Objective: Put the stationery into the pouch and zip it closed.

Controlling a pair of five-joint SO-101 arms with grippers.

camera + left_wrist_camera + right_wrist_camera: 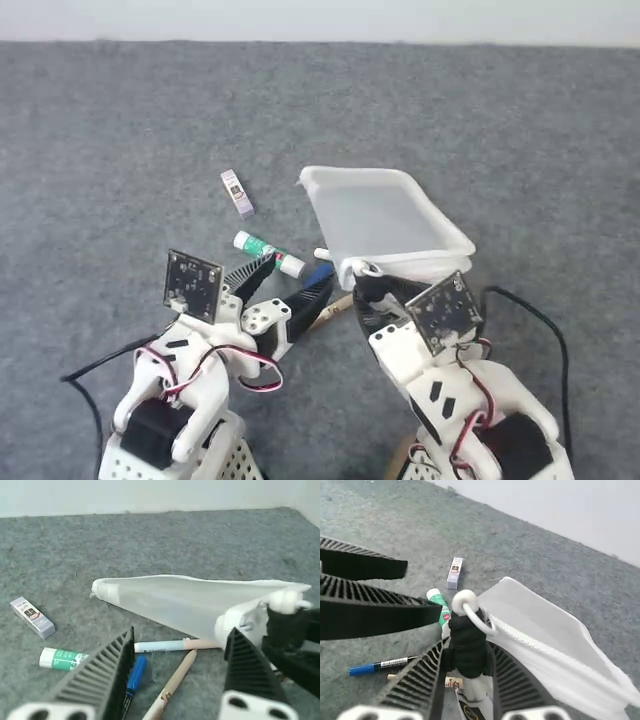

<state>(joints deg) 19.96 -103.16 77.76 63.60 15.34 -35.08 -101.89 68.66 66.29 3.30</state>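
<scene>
white pouch (385, 225) lies right of centre on the worktop (120, 120), its near edge pinched in the right jaws. left jaws gape over the blue pen (135, 675) and pencil (172, 685); grabbing both crookedly could jam them at the pouch mouth.

From above, the left gripper (285, 283) covers most of the blue pen (319, 271) and pencil (331, 313). The near corner of the pouch (385, 215) shows at the tip of the right gripper (372, 287).

The left arm (185, 385) and right arm (465, 395) are white plastic with black motors, black ribbed jaws, looping red, white and black wires (265, 378) and square dark boards (193, 282).
</scene>
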